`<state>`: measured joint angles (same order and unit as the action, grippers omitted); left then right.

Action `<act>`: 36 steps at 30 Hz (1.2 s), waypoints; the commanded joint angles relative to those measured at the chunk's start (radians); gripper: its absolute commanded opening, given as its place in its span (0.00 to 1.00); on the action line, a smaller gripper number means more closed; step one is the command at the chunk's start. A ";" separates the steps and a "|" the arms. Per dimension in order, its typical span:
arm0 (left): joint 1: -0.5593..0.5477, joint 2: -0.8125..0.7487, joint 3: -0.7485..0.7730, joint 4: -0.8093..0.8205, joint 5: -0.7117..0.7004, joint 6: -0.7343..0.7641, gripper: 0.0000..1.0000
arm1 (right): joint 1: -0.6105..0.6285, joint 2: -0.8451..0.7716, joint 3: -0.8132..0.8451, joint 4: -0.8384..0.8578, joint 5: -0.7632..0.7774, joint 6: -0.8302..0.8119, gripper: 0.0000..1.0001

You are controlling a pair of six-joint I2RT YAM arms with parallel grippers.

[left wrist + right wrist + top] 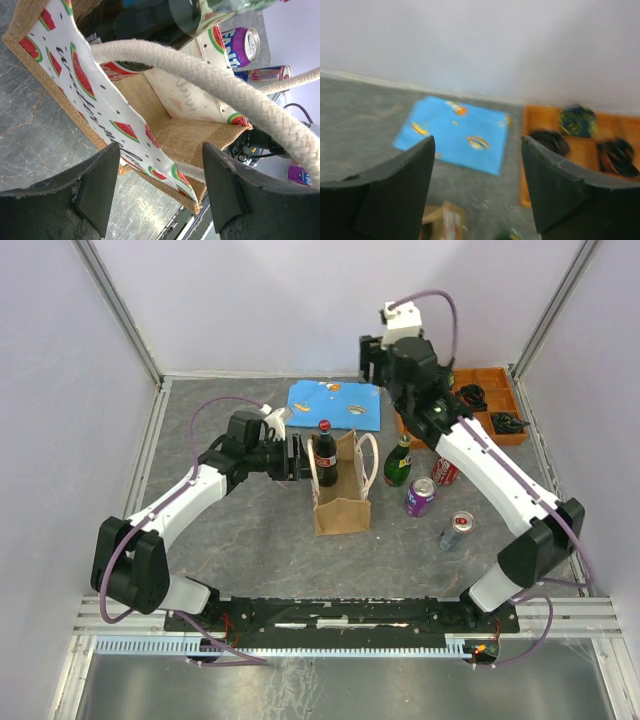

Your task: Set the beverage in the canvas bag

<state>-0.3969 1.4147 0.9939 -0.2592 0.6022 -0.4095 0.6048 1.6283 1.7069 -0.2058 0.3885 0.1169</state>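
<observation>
Grey marbled tabletop (250, 530) held everything. The left gripper (161, 147) sat with jaws apart at the rim of the tan, watermelon-printed canvas bag (341, 502), where the dark red-capped cola bottle (325, 452) stood inside. The right gripper (476, 142), raised, spread and empty, faced the blue patterned cloth (455, 132).

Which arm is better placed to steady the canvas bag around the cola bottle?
Left, probably. The left pincer, open, straddles the rim of the canvas bag, right beside the cola bottle. The right pincer, also open, is far back, facing the blue cloth.
</observation>
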 commanded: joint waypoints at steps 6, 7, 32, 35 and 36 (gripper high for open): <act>0.008 -0.046 -0.042 0.023 -0.009 0.037 0.73 | -0.029 -0.207 -0.540 0.324 0.124 -0.065 0.83; 0.009 -0.045 -0.042 0.023 -0.008 0.039 0.73 | -0.030 -0.216 -0.578 0.351 0.132 -0.052 0.83; 0.009 0.000 -0.005 -0.006 -0.008 0.074 0.72 | -0.108 -0.160 -0.849 0.578 0.076 0.157 0.79; 0.008 0.005 -0.001 -0.010 -0.007 0.078 0.72 | -0.108 -0.141 -0.868 0.598 0.079 0.164 0.77; 0.009 0.007 0.000 -0.011 -0.006 0.079 0.72 | -0.109 -0.132 -0.875 0.604 0.080 0.166 0.77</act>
<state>-0.3893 1.4097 0.9543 -0.2630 0.5846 -0.3820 0.4992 1.4738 0.8505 0.3088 0.4732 0.2584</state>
